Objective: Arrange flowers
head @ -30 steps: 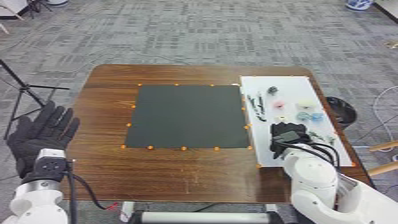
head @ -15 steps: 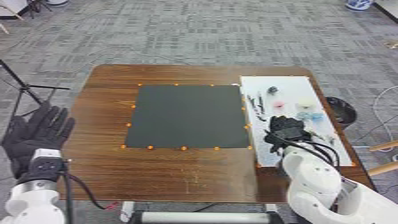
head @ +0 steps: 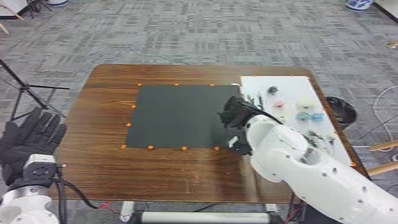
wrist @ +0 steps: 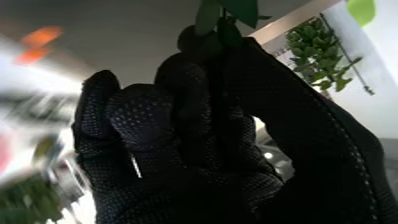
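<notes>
Here, leaves (wrist: pixel 242 10) in right hand (head: pixel 236 112).

The right arm (head: pixel 306 167) slants up and inward to the right hand (head: pixel 236 114), its wrist behind and to the right of that hand. In the right wrist view, the right hand (wrist: pixel 182 187) has its thumb (wrist: pixel 306 122) closed against the fingers near the tips. The left hand (head: pixel 29 142) is open, its fingers extended forward, the left arm (head: pixel 31 204) directly behind it.
</notes>
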Controlling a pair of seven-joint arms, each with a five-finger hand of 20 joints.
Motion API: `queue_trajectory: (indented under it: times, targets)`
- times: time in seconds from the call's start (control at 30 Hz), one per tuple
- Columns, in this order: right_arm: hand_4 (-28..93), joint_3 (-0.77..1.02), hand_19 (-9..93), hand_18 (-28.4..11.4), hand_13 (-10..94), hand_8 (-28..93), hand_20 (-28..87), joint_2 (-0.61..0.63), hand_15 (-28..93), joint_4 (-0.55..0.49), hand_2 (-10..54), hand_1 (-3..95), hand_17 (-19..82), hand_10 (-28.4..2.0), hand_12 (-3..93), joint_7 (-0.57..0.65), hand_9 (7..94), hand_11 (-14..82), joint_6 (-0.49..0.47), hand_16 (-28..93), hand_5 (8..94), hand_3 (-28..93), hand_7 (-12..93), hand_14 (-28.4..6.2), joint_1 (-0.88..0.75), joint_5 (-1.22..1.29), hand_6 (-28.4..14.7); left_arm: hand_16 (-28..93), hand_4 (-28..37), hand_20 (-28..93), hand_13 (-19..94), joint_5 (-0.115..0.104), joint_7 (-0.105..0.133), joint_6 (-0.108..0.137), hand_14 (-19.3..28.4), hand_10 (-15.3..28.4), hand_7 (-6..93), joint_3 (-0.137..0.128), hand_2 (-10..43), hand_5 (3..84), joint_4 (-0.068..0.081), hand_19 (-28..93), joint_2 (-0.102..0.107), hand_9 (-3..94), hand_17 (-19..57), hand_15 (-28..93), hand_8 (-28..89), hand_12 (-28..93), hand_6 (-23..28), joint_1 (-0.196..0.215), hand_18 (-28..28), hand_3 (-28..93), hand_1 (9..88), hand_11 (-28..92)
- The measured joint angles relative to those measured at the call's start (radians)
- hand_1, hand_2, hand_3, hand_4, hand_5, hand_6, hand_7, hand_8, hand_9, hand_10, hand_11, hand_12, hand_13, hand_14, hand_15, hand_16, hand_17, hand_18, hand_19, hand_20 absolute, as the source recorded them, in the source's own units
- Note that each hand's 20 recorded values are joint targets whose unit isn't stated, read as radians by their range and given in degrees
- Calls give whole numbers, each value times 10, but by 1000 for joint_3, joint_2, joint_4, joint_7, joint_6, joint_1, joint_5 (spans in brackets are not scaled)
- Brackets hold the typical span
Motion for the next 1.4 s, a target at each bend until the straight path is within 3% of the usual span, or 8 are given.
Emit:
queue_trajectory:
  times: [0.13,0.27,0.33,0.4,0.57,0.87,1.17,1.4]
  targets:
    - [-46,-98,796,-284,659,246,419,-85,725,110,8,429,298,-127,619,1,696,506,4,443,599,752,593,-155,127,34,-58,-47,-283,107,248,43,-15,11,161,170,95,1,142,442,14,381,4,345,-68,301,-78,103,103,0,154,778,230,219]
    - [-59,-177,798,-284,662,227,414,-147,723,160,-6,440,301,-128,614,-6,695,499,-2,436,603,750,592,-151,218,-17,-55,-47,-283,107,248,173,-55,76,162,171,95,0,145,443,21,383,8,345,-69,305,-78,102,105,5,154,778,231,222]
    - [-57,-196,799,-284,665,221,411,-185,721,187,-8,440,302,-128,610,-12,696,497,-5,434,605,749,591,-150,249,-31,-54,-47,-283,107,247,218,-67,106,162,172,95,-1,146,443,24,384,10,344,-70,307,-78,101,105,9,154,777,231,224]
    - [-56,-213,800,-284,667,218,409,-226,719,221,-10,442,302,-128,608,-13,697,496,-5,432,609,747,587,-151,277,-32,-52,-48,-283,106,247,218,-68,110,162,172,95,-1,146,443,28,385,12,344,-70,308,-78,100,105,12,154,778,231,225]
    - [-62,-280,801,-284,668,218,405,-313,718,279,-14,447,302,-129,610,-11,697,495,-23,433,613,742,580,-152,333,-35,-51,-50,-283,105,246,178,-61,103,162,171,95,-1,146,443,34,385,22,343,-70,309,-78,99,106,12,155,778,231,225]
    - [-92,-328,803,-284,672,197,398,-446,716,324,-30,466,305,-128,606,15,699,492,-30,428,620,737,568,-149,329,-28,-44,-52,-283,104,248,129,-31,85,162,171,96,6,149,442,30,387,40,343,-71,309,-78,97,105,15,155,774,231,226]
    - [-149,-302,805,-284,665,156,384,-549,714,426,-49,491,296,-125,591,53,699,480,80,425,626,731,540,-145,267,-33,-35,-52,-283,103,248,126,-34,81,162,170,96,52,150,442,39,388,48,341,-71,310,-79,97,105,-28,155,774,232,228]
    - [-128,-319,811,-284,661,152,366,-548,716,439,-95,441,289,-141,535,85,693,497,145,415,623,716,527,-150,254,-50,-37,-52,-283,103,248,124,-31,74,162,172,99,54,149,442,40,390,48,342,-71,314,-78,98,106,-37,155,777,232,231]
